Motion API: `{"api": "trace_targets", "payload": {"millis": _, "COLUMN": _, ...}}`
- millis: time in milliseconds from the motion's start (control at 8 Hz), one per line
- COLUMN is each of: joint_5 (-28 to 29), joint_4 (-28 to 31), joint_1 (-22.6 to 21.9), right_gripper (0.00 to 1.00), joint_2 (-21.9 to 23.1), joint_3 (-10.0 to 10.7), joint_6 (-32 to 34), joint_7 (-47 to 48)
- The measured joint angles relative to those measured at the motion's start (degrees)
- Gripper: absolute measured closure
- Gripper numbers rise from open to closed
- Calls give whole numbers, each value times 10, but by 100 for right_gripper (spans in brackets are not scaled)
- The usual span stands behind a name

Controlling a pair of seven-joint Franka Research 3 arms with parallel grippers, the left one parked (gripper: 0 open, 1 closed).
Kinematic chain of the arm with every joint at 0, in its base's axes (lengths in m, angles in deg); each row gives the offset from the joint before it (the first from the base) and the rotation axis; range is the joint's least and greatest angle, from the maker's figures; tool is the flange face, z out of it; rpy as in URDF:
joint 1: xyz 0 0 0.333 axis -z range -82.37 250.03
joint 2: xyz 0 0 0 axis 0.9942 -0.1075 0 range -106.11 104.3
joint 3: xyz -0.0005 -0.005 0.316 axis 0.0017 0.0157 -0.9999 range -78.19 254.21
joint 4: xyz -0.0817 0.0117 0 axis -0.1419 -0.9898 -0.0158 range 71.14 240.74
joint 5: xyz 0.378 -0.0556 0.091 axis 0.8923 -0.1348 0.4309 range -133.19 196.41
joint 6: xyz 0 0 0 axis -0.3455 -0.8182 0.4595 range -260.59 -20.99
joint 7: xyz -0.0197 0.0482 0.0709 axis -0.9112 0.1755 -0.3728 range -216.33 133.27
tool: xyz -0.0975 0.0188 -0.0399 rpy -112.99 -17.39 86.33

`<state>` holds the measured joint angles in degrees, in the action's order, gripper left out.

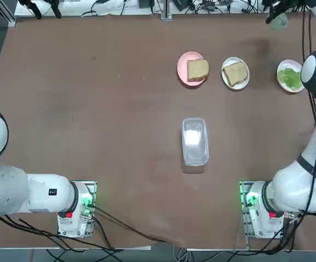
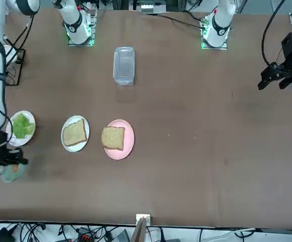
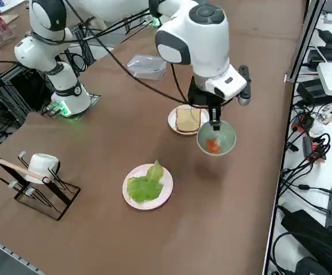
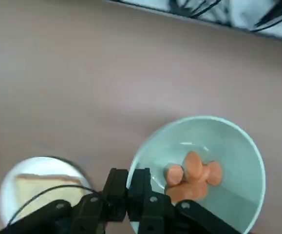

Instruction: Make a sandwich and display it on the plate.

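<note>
Notably, the right gripper (image 4: 129, 173) pinches 1 green bowl (image 4: 235, 170), whose orange pieces (image 4: 194, 170) the top view hides.

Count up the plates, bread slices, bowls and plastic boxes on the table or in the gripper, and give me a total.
Plates: 3 (pink, two white)
Bread slices: 2
Bowls: 1, green, at the right gripper
Plastic boxes: 1
Total: 7

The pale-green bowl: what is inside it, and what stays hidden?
Several orange slices lie in the bowl; the right gripper covers part of its rim.
</note>
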<state>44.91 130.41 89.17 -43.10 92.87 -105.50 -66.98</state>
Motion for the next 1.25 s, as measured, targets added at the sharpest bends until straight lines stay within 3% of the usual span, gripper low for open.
{"api": "trace_targets", "payload": {"millis": 500, "joint_5": 114, "joint_4": 34, "joint_1": -49, "right_gripper": 97, "joint_2": 0, "joint_3": -3, "joint_6": 27, "joint_7": 151}}
{"api": "trace_targets", "payload": {"millis": 875, "joint_5": 234, "joint_4": 57, "joint_1": -44, "right_gripper": 97, "joint_2": 2, "joint_3": 1, "joint_6": 74, "joint_7": 166}}
{"api": "trace_targets", "payload": {"millis": 1250, "joint_5": 283, "joint_4": 118, "joint_1": -37, "right_gripper": 97, "joint_2": 16, "joint_3": 2, "joint_6": 106, "joint_7": 165}}
